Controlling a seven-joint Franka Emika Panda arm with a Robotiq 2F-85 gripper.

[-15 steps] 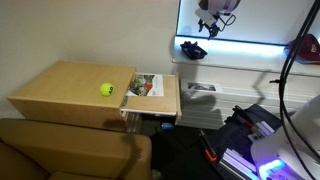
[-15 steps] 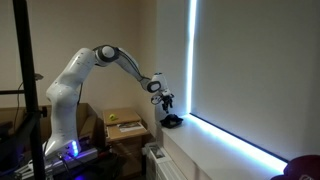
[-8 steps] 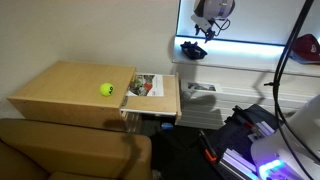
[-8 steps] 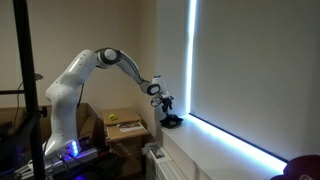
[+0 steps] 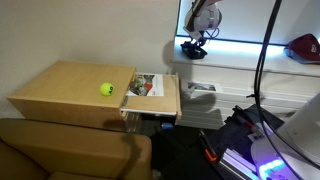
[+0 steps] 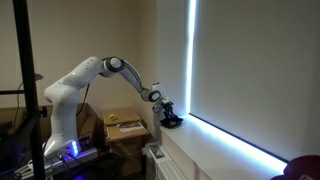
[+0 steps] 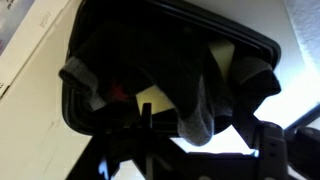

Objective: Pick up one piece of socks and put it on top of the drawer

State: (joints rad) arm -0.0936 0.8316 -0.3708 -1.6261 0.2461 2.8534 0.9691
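Wrist view looked straight down into a black tray (image 7: pixel 245 40) crammed with dark socks (image 7: pixel 110 70), one grey sock (image 7: pixel 195 105) lying draped on top, towards the middle. The gripper (image 7: pixel 190 150) came in from the lower edge of that view with its jaws spread apart and the grey sock's end between them: released, holding no sock. Whether the tips were touching fabric could not be told, since the lower part of the view was dark and blurred.

In both exterior views the gripper (image 5: pixel 198 30) (image 6: pixel 165 106) was down at the tray (image 5: pixel 192 49) (image 6: pixel 173 122), which sat on the white sill (image 5: pixel 240 55) at its end nearest the wall corner, close to the sill's front edge. The drawer unit (image 5: pixel 60 90) stood well apart from it, lower down. Its wooden top carried only a tennis ball (image 5: pixel 105 89), near the edge that borders the pulled-out drawer (image 5: pixel 172 100). Papers (image 5: pixel 147 86) lay in that drawer. No sock was on the top.

Judged from this, the task was at an early stage. The reach to the socks looked about done, but the grasp itself had not been made. Left to do: finish closing on a single sock (the grey one seemed the easiest to single out), lift it free of the tray, carry it across to the drawer unit, and let it go on a bare part of the top, away from the ball.
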